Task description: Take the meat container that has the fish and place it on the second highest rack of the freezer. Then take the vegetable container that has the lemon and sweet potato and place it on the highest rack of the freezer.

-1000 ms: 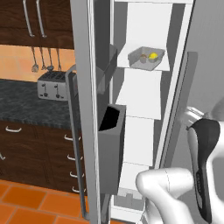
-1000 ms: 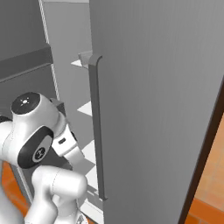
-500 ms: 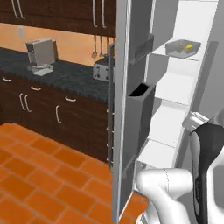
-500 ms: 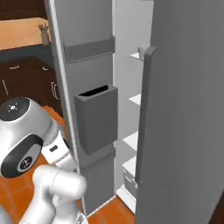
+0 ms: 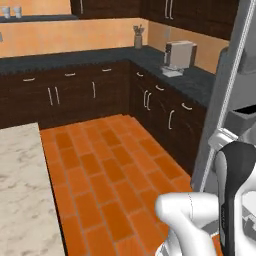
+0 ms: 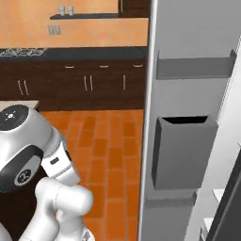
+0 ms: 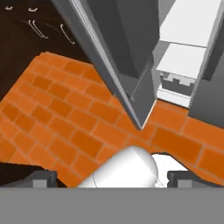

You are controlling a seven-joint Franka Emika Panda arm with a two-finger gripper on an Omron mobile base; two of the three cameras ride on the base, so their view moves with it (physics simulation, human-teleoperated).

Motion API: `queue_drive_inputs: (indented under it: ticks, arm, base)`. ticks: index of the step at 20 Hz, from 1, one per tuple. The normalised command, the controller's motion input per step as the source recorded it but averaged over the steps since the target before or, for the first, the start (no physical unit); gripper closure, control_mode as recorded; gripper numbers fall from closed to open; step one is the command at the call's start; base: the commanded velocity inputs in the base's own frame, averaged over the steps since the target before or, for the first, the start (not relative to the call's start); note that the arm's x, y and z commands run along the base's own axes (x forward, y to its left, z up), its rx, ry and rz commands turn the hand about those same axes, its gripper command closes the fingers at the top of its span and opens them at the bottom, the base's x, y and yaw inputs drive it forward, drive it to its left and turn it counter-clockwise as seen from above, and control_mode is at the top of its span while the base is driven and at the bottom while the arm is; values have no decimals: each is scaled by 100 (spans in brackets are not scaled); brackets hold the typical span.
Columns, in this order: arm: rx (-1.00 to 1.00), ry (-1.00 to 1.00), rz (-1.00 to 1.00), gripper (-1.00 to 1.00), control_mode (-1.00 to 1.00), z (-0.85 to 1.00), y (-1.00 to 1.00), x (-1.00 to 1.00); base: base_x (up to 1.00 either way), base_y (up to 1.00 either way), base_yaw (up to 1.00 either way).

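At right, the freezer (image 6: 188, 56) door looks like matt grey steel. Lower centre, the floor (image 5: 105, 170) is orange tile; upper left, cabinets (image 5: 65, 95) are dark wood under a speckled countertop (image 5: 60, 62).

Flat, even rendered light fills the kitchen, with no visible lamp and no glare. The orange tile floor (image 5: 100, 170) reads bright and saturated, while the dark wooden cabinets (image 5: 65, 97) sink nearly to black. Shadows are soft under the freezer door bin (image 6: 181, 153). Textures appear coarse and slightly blurred, and edges look jagged in the hand view.
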Motion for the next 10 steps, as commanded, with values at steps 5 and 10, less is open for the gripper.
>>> queue_drive_inputs:
  ticks: [5, 10]
  arm:
    - [0, 0, 0, -100, 100, 0, 0, 0]
    - [0, 0, 0, -100, 100, 0, 0, 0]
  base:
    - [38, 19, 73]
    - [98, -49, 21]
